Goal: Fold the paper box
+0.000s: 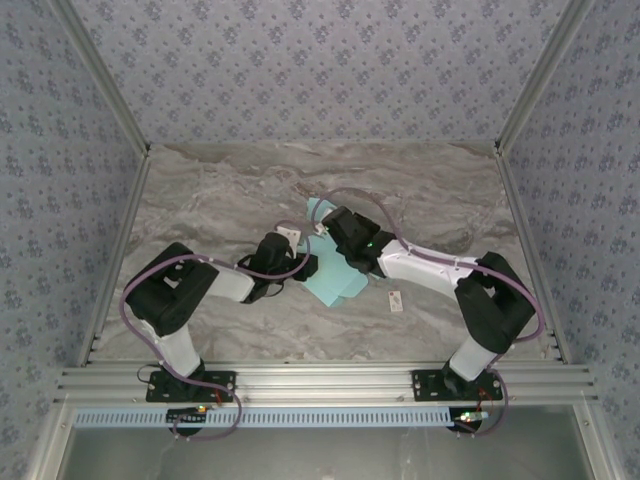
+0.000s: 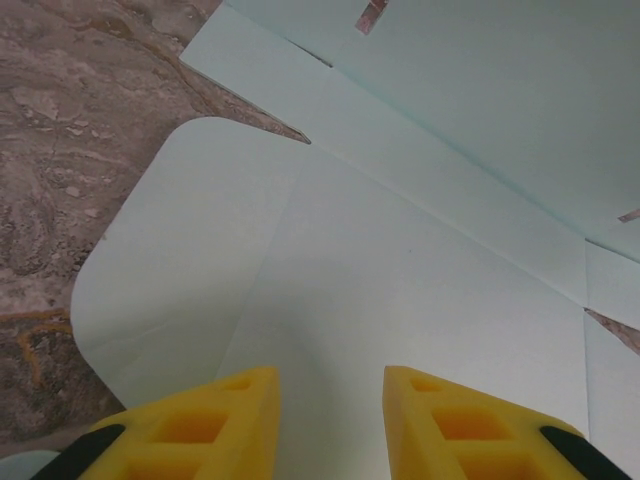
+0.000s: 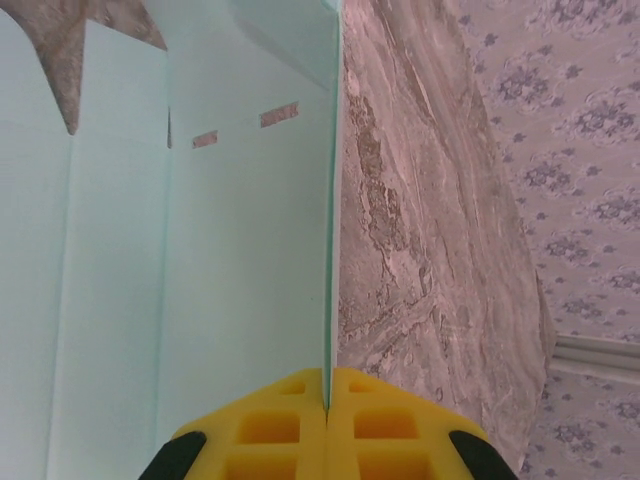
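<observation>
- Two yellow fingers (image 3: 290,425) of the right gripper (image 3: 328,388) are pressed together at the bottom of the right wrist view, pinching the thin edge of a raised panel of the paper box (image 3: 240,250).
- That pinched panel stands upright and runs as a line up the middle of the frame; the rest of the pale turquoise card lies to its left, creased into long strips, with two small slots near the top.
- Right of the panel is the marbled desk (image 3: 420,230), with patterned wallpaper (image 3: 570,150) beyond it.
- At the bottom of the left wrist view the left gripper (image 2: 330,390) is spread, with a clear gap between its yellow fingers (image 2: 210,420), above a flat part of the card; whether it touches the card I cannot tell.
- Ahead of it a rounded flap reaches toward the left edge of the frame, and fold lines cross the sheet.
- From above, the paper box sits at the middle of the desk between the two arms, just left of a small white tag (image 1: 395,300).
</observation>
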`<state>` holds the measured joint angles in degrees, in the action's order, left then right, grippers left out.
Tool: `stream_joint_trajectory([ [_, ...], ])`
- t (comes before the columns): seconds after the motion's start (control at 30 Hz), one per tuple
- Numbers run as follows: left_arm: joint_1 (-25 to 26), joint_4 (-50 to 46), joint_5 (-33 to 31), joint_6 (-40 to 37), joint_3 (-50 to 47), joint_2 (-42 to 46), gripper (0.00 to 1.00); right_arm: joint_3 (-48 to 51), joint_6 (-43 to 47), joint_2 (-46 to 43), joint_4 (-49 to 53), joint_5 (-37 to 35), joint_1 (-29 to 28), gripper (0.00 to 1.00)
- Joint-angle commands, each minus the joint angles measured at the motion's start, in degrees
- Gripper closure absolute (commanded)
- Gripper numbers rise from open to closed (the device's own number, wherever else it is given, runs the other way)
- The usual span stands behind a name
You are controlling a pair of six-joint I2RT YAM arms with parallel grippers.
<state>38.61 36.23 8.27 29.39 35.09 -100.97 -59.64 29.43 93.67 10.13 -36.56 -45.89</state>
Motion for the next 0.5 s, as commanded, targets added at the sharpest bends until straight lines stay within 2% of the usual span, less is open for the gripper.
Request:
stream_joint_trajectory([
  [0.0,-0.26,0.81,-1.37,1.33,-1.29,-0.36,0.68,2.74,2.14,-0.15,-0.48,2.59,-2.26,0.98],
  [0.27,-1.38,2.71,-1.42,2.08,-3.02,1.47,0.66,4.32,1.97,-0.01,-1.58,1.57,-2.92,0.98],
  [0.47,-3.74,-0.25,-0.92,0.29,-3.10,7.70,0.62,1.55,2.06,-2.71,-0.69,6.01,-0.25,0.98],
])
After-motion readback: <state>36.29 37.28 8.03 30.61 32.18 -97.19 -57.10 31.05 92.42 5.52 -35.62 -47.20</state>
